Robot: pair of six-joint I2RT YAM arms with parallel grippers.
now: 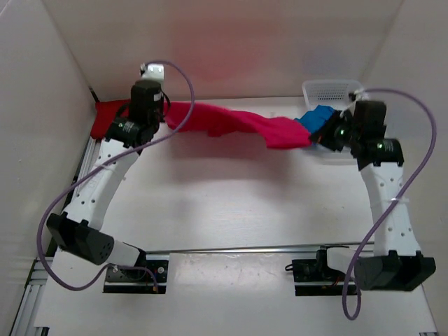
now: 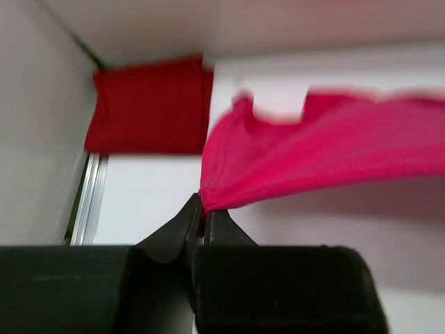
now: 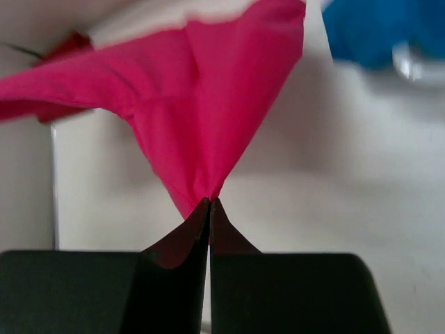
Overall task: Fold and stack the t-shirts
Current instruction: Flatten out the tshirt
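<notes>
The pink-magenta t-shirt [image 1: 231, 124] hangs stretched above the table between both grippers. My left gripper [image 1: 166, 112] is shut on its left end, and the left wrist view shows the fabric [image 2: 327, 153] pinched in the closed tips of the left gripper [image 2: 203, 209]. My right gripper [image 1: 313, 140] is shut on the right end; the cloth [image 3: 201, 97] fans out from the right gripper [image 3: 210, 202]. A dark red t-shirt [image 1: 105, 119] [image 2: 149, 104] lies folded in the far left corner. A blue t-shirt [image 1: 316, 119] [image 3: 375, 31] sits bunched by the right gripper.
A white mesh basket [image 1: 329, 89] stands at the far right, just behind the blue t-shirt. White walls close the table at the back and both sides. A metal rail [image 1: 87, 157] runs along the left edge, and another [image 1: 245, 248] crosses in front near the arm bases.
</notes>
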